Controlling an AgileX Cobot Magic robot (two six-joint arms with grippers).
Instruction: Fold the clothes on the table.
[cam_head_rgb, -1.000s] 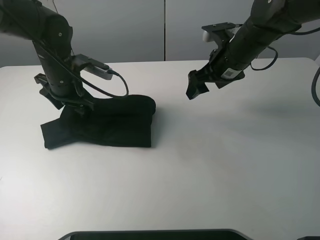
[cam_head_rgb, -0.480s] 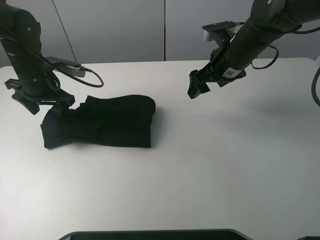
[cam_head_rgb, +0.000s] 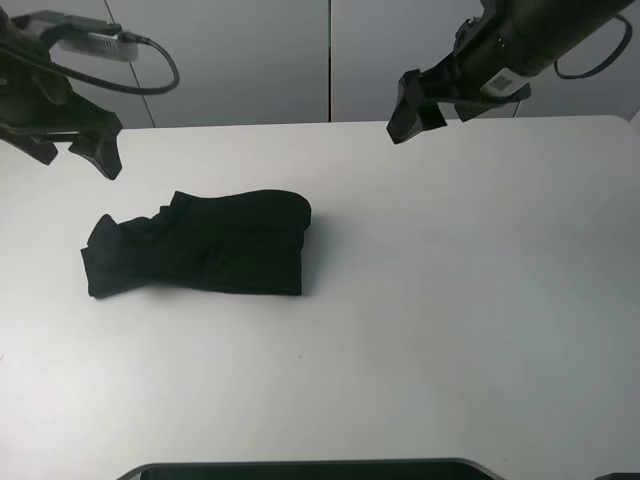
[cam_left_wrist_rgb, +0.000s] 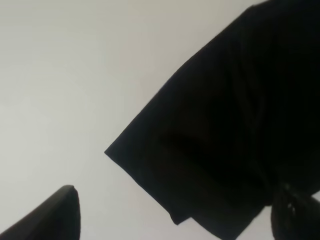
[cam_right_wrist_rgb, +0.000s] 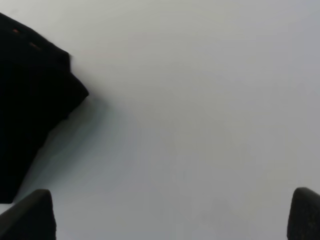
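The shirt (cam_head_rgb: 200, 245) lies as a compact dark bundle left of centre on the white counter (cam_head_rgb: 450, 300), folded into a rough rectangle with its left end slightly rumpled and a rounded fold at its right end. No print is visible from above.

The left claw (cam_head_rgb: 72, 150), which one second ago pressed down on the left end of the shirt, now hangs in the upper left of the overhead frame, well apart from the cloth; its fingers are spread and hold nothing. In the left wrist view a corner of the shirt (cam_left_wrist_rgb: 220, 135) lies flat on the counter, with both fingertips clear of it.

The right claw (cam_head_rgb: 412, 105), half a second ago already raised above the counter right of centre, has risen further in the upper right of the overhead frame. Its fingers stand apart and empty in the right wrist view, where only a corner of the shirt (cam_right_wrist_rgb: 30, 95) shows.

Both arms withdrawing with nothing held suggests the folding is finished or very nearly so; the rumpled left end is the only remaining untidiness.
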